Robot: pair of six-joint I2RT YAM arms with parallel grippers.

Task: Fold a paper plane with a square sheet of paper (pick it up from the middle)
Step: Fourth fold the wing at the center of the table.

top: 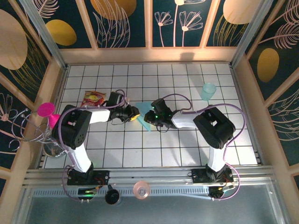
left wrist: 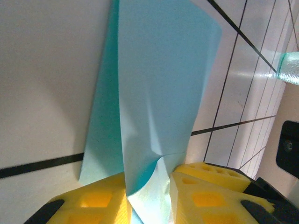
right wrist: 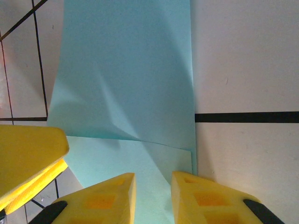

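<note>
The square sheet of paper (top: 146,124) is light blue and partly folded, and it lies mid-table between my two grippers. In the left wrist view the paper (left wrist: 159,84) rises as a creased, buckled fold. Its near end is between the parted yellow fingers of my left gripper (left wrist: 149,200), which sits just left of the sheet (top: 136,115). My right gripper (top: 148,116) faces it from the right. Its fingers stand a little apart over a flat, paler flap of the paper (right wrist: 126,79), with the gap (right wrist: 153,196) showing paper behind it. A yellow finger (right wrist: 28,158) of the left gripper shows at the left.
A translucent teal cup (top: 209,91) stands at the back right of the tiled table (top: 187,149). A red snack packet (top: 95,99) lies behind the left arm. A pink object (top: 46,110) sits at the left wall. A dark cup (top: 112,197) and a pink disc (top: 141,189) rest on the near rail.
</note>
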